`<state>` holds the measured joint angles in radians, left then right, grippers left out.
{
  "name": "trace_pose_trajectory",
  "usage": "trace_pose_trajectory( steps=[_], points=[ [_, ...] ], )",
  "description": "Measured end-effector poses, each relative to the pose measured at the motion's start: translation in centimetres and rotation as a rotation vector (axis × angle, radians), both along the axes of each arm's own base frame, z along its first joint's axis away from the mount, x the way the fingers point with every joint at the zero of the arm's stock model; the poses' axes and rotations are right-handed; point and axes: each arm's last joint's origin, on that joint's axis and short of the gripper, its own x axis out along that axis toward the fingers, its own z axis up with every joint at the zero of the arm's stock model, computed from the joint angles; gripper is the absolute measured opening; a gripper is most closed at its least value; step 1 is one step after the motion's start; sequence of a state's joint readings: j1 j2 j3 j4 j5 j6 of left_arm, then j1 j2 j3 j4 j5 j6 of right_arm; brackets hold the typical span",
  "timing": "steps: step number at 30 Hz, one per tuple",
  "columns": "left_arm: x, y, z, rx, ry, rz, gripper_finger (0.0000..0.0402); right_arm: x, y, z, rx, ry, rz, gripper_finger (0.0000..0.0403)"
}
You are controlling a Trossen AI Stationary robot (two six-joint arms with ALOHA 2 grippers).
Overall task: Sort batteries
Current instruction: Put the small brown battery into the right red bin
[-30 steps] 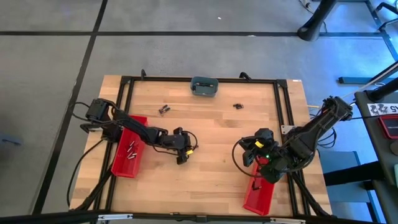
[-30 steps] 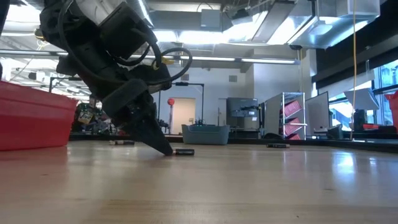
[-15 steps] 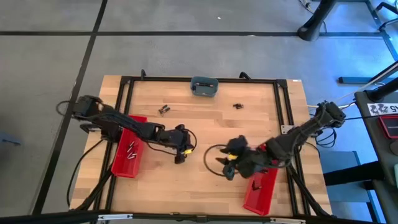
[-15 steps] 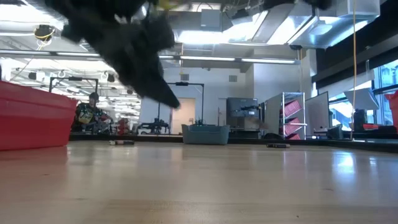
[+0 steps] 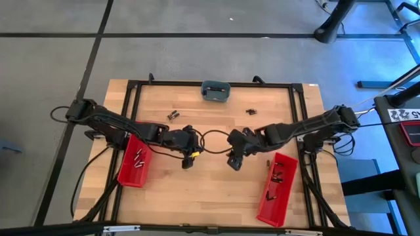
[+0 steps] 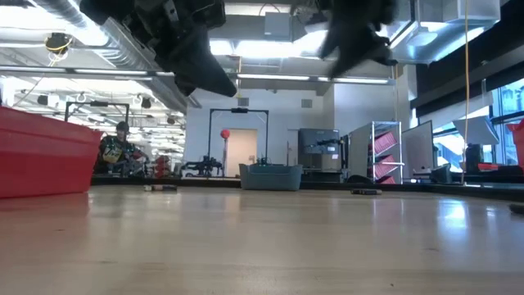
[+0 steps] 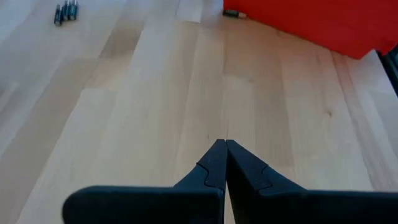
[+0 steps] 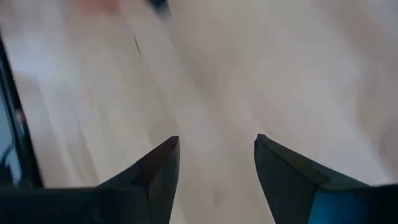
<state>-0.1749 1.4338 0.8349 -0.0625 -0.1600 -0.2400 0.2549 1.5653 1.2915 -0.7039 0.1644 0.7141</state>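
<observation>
Batteries (image 5: 173, 115) are sitting loose near the grey dish (image 5: 214, 90); left claw (image 7: 224, 147) is pinched shut on nothing, right claw (image 8: 216, 152) is gaping empty, its view blurry.

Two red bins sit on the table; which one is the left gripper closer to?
The red bin at the table's left edge, partly under the left arm. The left gripper hangs just beside it, while the other red bin lies near the right edge.

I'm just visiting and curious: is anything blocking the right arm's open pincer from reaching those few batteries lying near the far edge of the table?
Nothing visible does. In the high view the right pincer hangs open over mid-table, and only bare wood lies between it and the batteries toward the far edge. The left pincer, shut, is off to the side, not on that line.
</observation>
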Motion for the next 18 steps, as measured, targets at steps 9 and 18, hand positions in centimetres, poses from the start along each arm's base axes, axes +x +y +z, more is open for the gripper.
trace_pose_trajectory(
  steps=[9,18],
  points=[
    [-0.2,0.0,-0.3,0.03,0.036,-0.017,0.0001,-0.3,-2.9,-5.7,0.227,0.548,-0.01,0.0199],
    [-0.3,0.1,-0.4,0.025,0.052,-0.012,0.0001,-0.9,-7.6,-12.1,0.403,1.082,-0.064,0.0212]
  ],
)
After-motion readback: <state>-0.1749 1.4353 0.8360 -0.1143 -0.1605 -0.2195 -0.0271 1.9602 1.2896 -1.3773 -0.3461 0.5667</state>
